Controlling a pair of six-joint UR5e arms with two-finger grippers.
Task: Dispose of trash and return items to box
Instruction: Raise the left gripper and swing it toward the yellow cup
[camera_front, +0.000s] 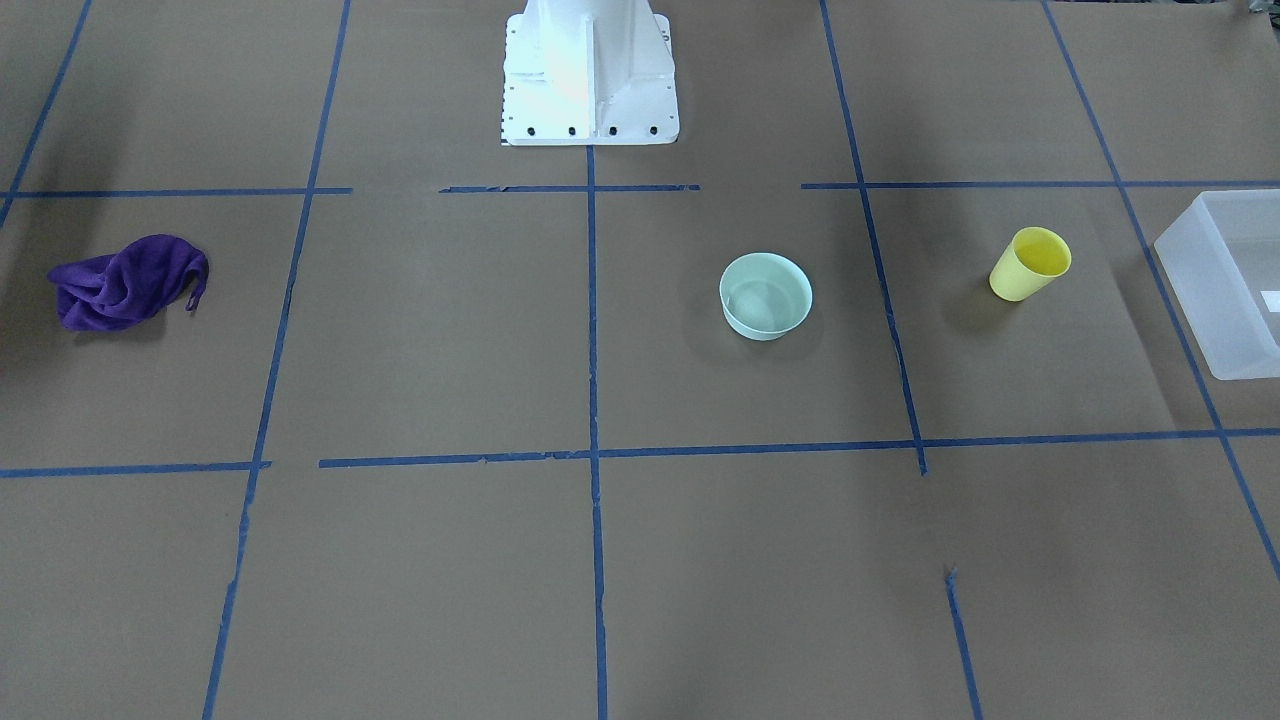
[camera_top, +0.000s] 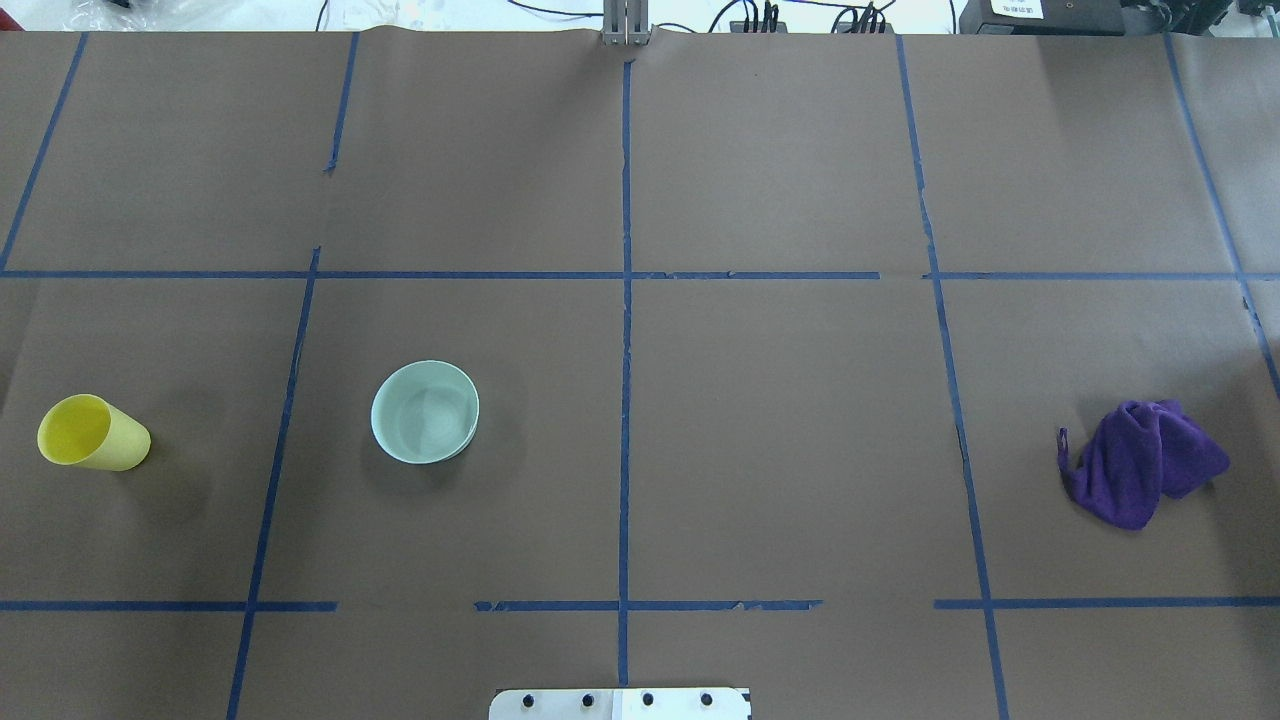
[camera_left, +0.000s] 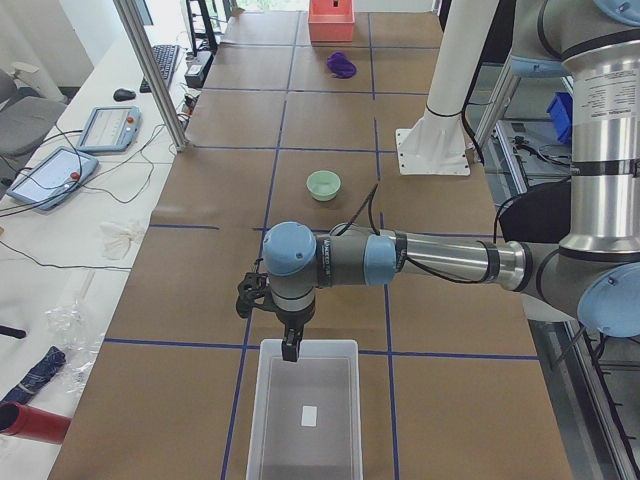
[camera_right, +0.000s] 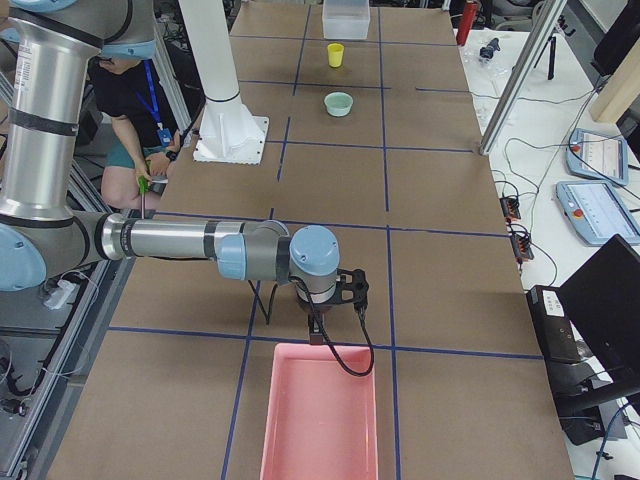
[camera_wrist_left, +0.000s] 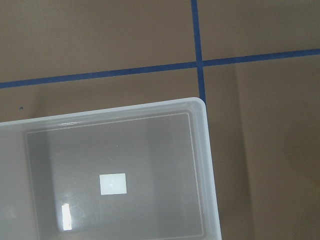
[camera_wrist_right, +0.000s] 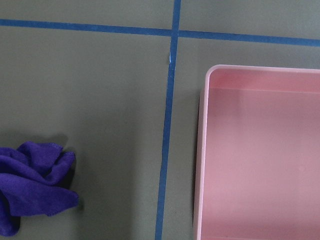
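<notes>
The yellow cup (camera_front: 1030, 264) stands upright on the brown table, also in the overhead view (camera_top: 92, 433). The mint-green bowl (camera_front: 766, 295) sits upright nearer the middle (camera_top: 425, 411). The frosted white box (camera_left: 262, 400) lies at the table's left end, empty with a white label on its floor (camera_wrist_left: 207, 165). My left gripper (camera_left: 290, 350) hangs just above the box's near-table rim; I cannot tell whether it is open or shut. My right gripper (camera_right: 316, 335) hangs by the pink bin's rim at the other end; I cannot tell its state either.
A crumpled purple cloth (camera_top: 1140, 472) lies on the table's right side, near the empty pink bin (camera_wrist_right: 260, 155). The white robot base (camera_front: 590, 75) stands at the table's middle edge. Blue tape lines grid the brown paper.
</notes>
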